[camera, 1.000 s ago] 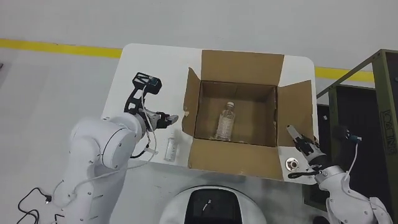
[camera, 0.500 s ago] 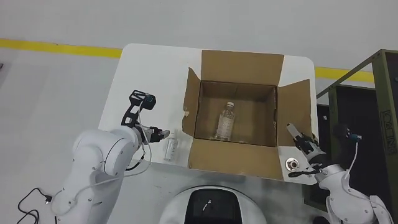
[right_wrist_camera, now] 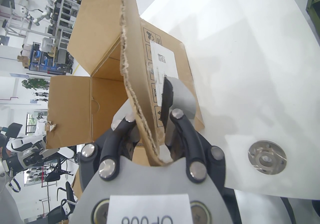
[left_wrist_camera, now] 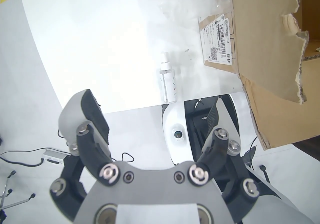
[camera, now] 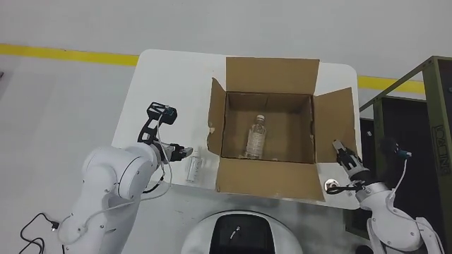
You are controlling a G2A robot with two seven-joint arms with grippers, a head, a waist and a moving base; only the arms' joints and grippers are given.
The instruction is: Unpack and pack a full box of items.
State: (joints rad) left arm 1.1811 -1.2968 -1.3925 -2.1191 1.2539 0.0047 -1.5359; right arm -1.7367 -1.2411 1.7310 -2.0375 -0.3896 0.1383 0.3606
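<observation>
**My right jaws clamp the open box by its right flap; my left jaws hang wide open and empty.**

The right jaws are drawn nearly closed around the flap's torn edge. One pad lies on its outer face, and the other is hidden behind the cardboard. The left jaws hover at the bench's near edge, close to a spray bottle lying beside the box's left wall, apart from it. A clear bottle lies on the box floor.
</observation>
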